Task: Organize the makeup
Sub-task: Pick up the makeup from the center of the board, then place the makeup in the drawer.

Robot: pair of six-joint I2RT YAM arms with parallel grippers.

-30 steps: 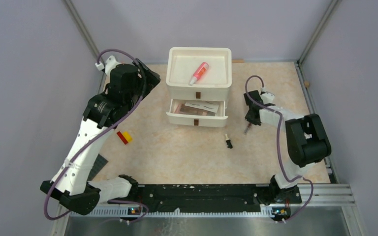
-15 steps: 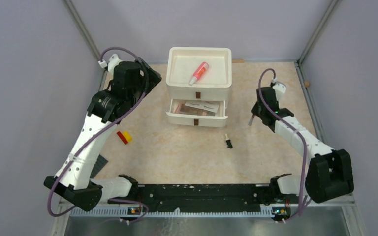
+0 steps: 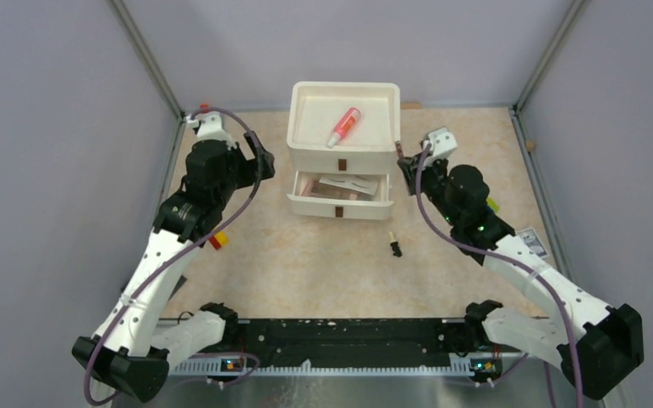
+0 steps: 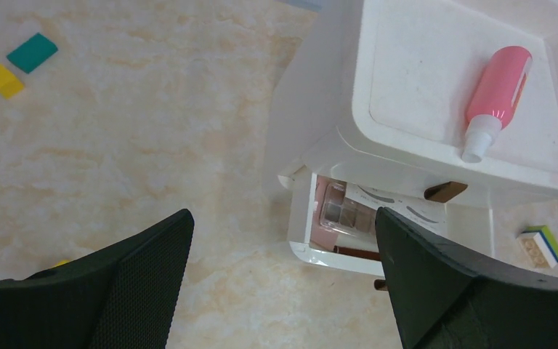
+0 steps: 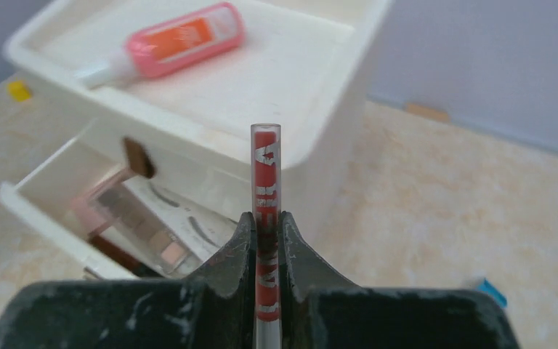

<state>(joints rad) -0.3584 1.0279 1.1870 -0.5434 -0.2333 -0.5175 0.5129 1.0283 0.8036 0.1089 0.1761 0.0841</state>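
Observation:
My right gripper is shut on a thin clear tube with red lettering, held upright just off the right front corner of the white drawer unit. A pink white-capped spray bottle lies in the unit's top tray. The lower drawer is pulled out and holds a white eyebrow card and a small palette. A short dark stick lies on the table in front of it. My left gripper hangs open and empty above the table, left of the drawer.
Toy blocks are scattered: green and yellow ones at the far left, a red-and-yellow one by the left arm, and one right of the drawer. Walls enclose the table on three sides.
The right arm has swung left from the table's right side to the drawer unit's right corner, carrying the tube. The left arm has shifted slightly lower.

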